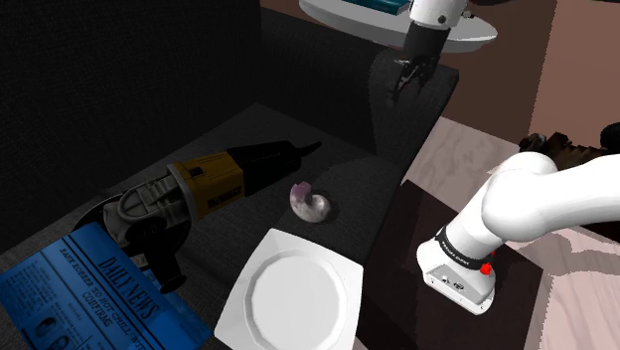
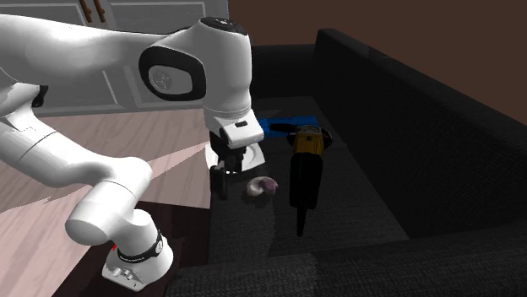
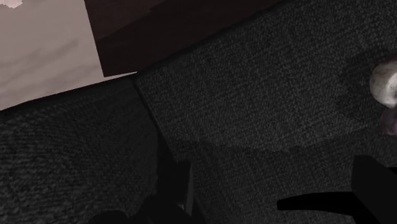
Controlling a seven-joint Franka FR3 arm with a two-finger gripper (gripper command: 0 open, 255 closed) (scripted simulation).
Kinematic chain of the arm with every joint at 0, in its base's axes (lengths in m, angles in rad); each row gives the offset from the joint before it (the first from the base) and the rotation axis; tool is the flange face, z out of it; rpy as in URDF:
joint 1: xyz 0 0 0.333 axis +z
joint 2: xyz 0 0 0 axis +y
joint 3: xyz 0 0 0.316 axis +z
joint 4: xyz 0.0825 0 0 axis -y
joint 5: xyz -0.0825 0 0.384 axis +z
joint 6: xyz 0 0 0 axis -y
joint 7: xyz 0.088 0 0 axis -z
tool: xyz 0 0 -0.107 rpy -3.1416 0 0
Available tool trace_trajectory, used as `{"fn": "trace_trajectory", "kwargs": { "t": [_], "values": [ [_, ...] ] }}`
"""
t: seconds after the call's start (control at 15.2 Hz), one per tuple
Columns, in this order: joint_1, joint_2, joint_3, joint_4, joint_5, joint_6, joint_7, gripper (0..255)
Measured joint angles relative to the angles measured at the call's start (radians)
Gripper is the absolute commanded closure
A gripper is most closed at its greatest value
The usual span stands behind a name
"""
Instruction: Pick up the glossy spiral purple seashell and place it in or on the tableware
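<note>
A small purple-and-white spiral seashell [image 1: 310, 203] lies on the dark sofa seat, just beyond a corner of the white plate [image 1: 298, 298]. In the second exterior view the shell [image 2: 263, 186] lies just right of my gripper [image 2: 221, 181], and the plate [image 2: 251, 157] shows partly behind the hand. My black gripper [image 1: 406, 82] hangs above the sofa's armrest, well away from the shell in the shoulder view. Its fingers stand apart with nothing between them in the wrist view [image 3: 267, 184], where the shell [image 3: 383, 86] sits off beyond the right finger.
A yellow and black angle grinder [image 1: 199, 194] lies on the seat left of the shell, and a blue newspaper [image 1: 79, 288] is beside it. The sofa's armrest [image 1: 407, 119] and dark backrest [image 2: 405, 143] border the seat. My stand [image 1: 457, 268] is on the floor at lower right.
</note>
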Motion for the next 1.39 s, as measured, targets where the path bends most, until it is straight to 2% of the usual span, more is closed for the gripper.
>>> {"fn": "trace_trajectory", "kwargs": {
  "t": [0.86, 1.39],
  "values": [
    [0.095, 0.219, 0.188, -0.075, 0.217, 0.306, 0.238, 0],
    [0.138, 0.458, 0.296, -0.01, 0.298, 0.51, 0.363, 0]
  ]
}}
